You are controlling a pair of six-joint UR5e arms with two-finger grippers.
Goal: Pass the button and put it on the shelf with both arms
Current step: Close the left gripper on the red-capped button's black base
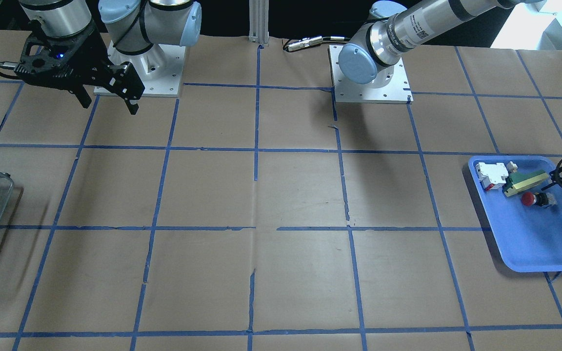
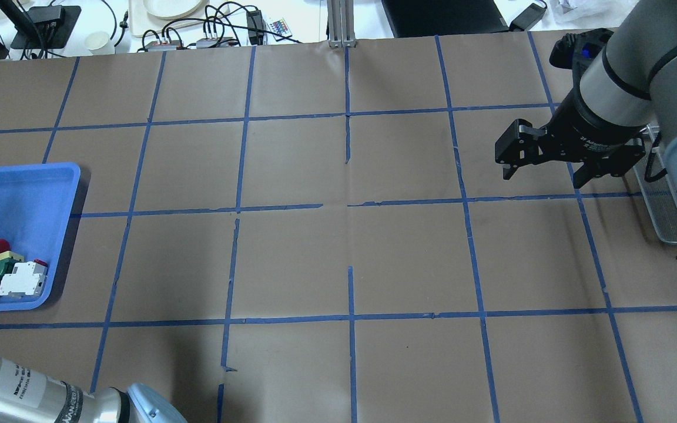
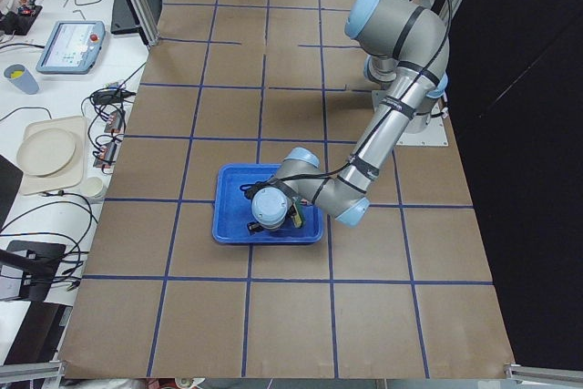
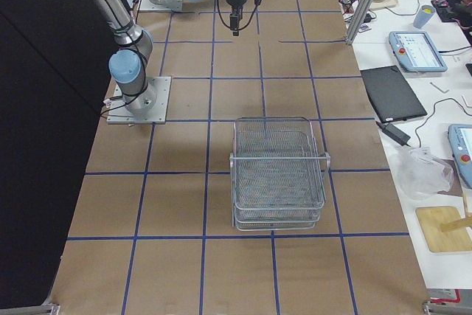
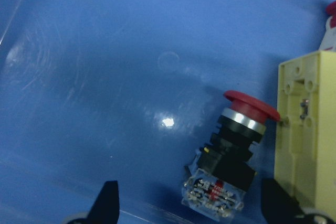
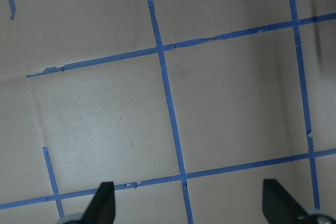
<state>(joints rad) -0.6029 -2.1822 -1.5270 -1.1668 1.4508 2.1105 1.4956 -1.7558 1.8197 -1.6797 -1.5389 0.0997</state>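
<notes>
Over button (image 5: 231, 150), on its side in blue tray (image 5: 105, 77), red head against yellow-green wedge part (image 5: 307, 129): hovering with left gripper (image 5: 192, 205) spread wide, straddling black body for a grasp. Waiting with right gripper (image 2: 543, 175) likewise spread, raised at wire-mesh shelf (image 4: 279, 175) end, presumably for hand-over.

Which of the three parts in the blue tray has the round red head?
The button, lying on its side; the switch is blocky white, the wedge green-and-yellow.

tray (image 5: 105, 77): glossy blue plastic, faintly scuffed
button (image 5: 231, 145): shiny red plastic head, metal collar, matt black body
table cover (image 1: 300, 185): matt brown paper
shelf (image 4: 278, 175): silvery wire mesh
</notes>
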